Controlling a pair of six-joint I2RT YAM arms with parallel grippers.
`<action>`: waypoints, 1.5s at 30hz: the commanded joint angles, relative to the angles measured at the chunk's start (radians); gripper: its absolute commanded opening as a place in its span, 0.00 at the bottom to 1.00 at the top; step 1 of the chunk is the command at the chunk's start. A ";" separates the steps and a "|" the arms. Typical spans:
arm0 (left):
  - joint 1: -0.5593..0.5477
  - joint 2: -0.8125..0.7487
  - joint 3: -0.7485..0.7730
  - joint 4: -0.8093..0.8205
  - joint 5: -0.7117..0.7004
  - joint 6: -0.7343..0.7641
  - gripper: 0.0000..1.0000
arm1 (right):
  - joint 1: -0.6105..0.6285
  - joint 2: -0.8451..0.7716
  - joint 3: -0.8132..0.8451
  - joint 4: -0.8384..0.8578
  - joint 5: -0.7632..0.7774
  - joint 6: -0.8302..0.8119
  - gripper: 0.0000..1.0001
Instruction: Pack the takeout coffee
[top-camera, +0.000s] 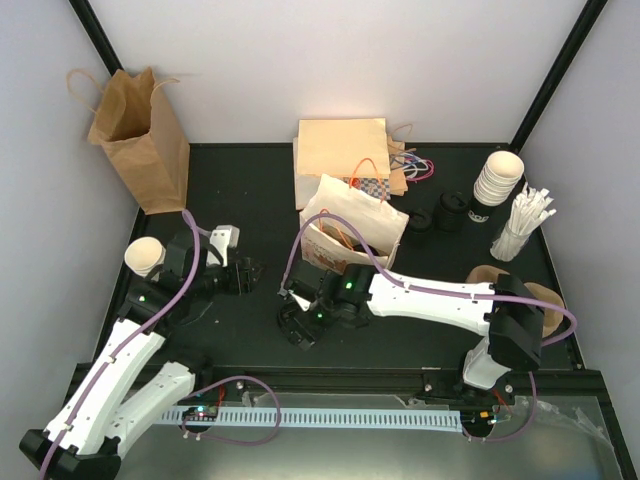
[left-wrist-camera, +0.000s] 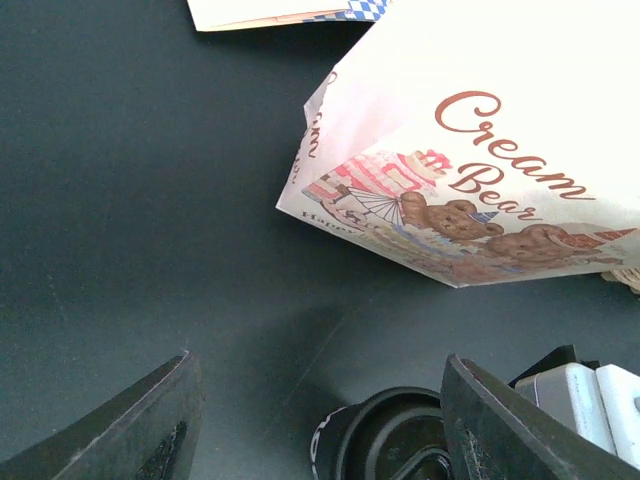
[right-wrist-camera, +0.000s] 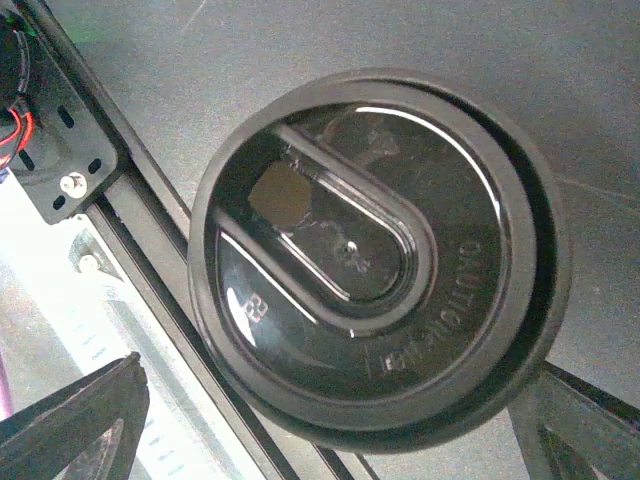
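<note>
The takeout coffee shows mostly as its round black lid (right-wrist-camera: 370, 260), which fills the right wrist view. It stands on the black table near the front edge (top-camera: 300, 328), in front of the white "Cream Bear" paper bag (top-camera: 350, 225). My right gripper (top-camera: 298, 322) hangs just above the cup, open, one finger on each side of the lid (right-wrist-camera: 80, 430). My left gripper (top-camera: 242, 276) is open and empty to the left of the cup. Its view shows the lid (left-wrist-camera: 390, 440) low between its fingers (left-wrist-camera: 150, 430) and the bag (left-wrist-camera: 480, 150) beyond. The cup's cream body is hidden.
A brown paper bag (top-camera: 140, 140) stands at the back left. Flat paper bags (top-camera: 340, 150) lie behind the white bag. Stacked cream cups (top-camera: 497, 180), loose black lids (top-camera: 450, 212), a holder of white sticks (top-camera: 520, 225) and brown cardboard pieces (top-camera: 535, 290) are at the right.
</note>
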 joint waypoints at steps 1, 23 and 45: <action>0.007 0.004 0.008 -0.006 0.032 0.019 0.67 | 0.006 0.002 0.044 -0.031 0.043 -0.012 1.00; 0.010 0.002 0.017 -0.025 0.033 0.028 0.68 | 0.081 0.115 0.255 -0.253 0.245 0.005 0.97; 0.013 -0.003 0.010 -0.031 0.036 0.027 0.68 | 0.103 0.198 0.321 -0.303 0.305 0.034 0.81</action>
